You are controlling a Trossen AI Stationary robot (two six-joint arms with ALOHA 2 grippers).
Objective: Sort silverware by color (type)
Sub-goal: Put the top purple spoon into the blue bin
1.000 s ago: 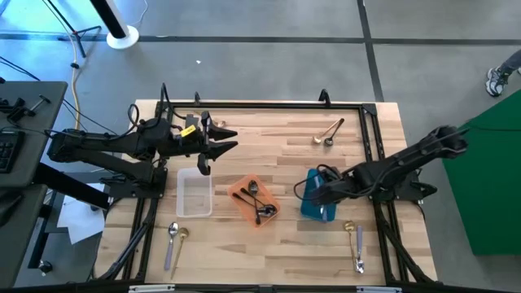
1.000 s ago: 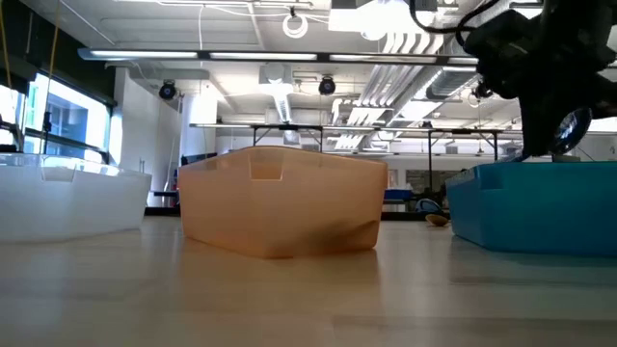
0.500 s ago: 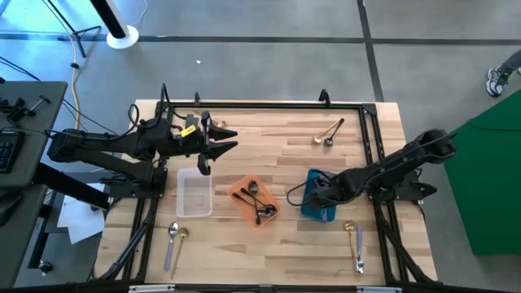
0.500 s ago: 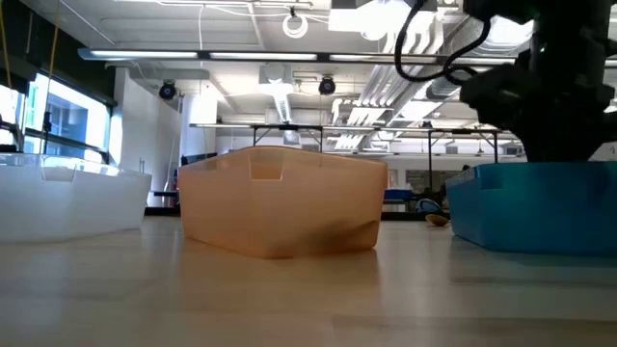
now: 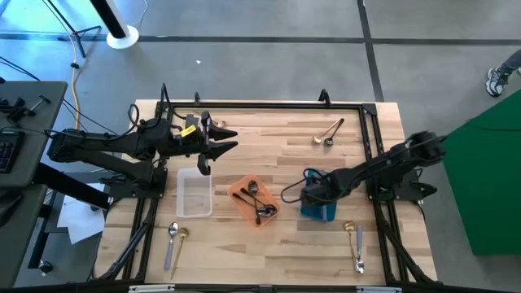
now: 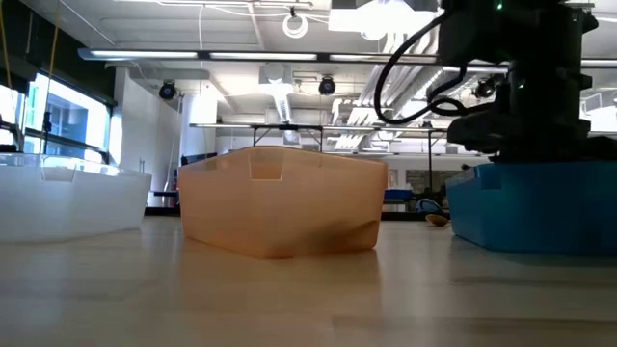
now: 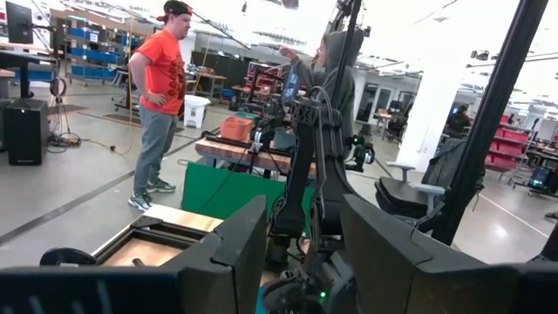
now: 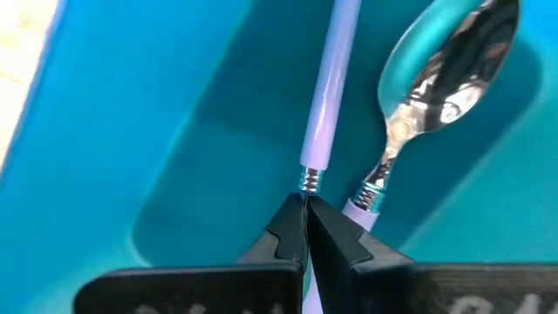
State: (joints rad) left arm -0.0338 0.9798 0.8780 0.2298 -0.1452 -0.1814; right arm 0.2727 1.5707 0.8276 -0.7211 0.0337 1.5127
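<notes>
My right gripper (image 5: 313,194) reaches down into the blue tray (image 5: 322,212), shut on a lilac-handled spoon (image 8: 327,87). A second spoon with a shiny silver bowl (image 8: 445,70) lies beside it on the tray floor. In the low view the blue tray's wall (image 6: 530,207) hides the fingertips. The orange tray (image 5: 244,213) holds dark spoons (image 5: 259,203). The clear tray (image 5: 194,194) stands left of it. My left gripper (image 5: 230,140) hovers open over the table's far left part, touching nothing. My right gripper pinches the spoon between its two fingertips (image 8: 292,235), on the metal part just past the ferrule (image 8: 309,180) at the end of the lilac handle. The fingers point down into the tray and pinch across the spoon. The handle stretches away from them over the tray floor.
Loose spoons lie on the wood: a pair near the far right (image 5: 328,134), a pair at the near left (image 5: 175,238), a pair at the near right (image 5: 354,244). A black frame (image 5: 260,104) borders the table. People stand in the room beyond (image 7: 161,96).
My right gripper has gone down into the blue tray and a little toward the table's left, its arm stretching lower. In the low view it has sunk until its fingers are behind the tray wall. The left arm has kept still.
</notes>
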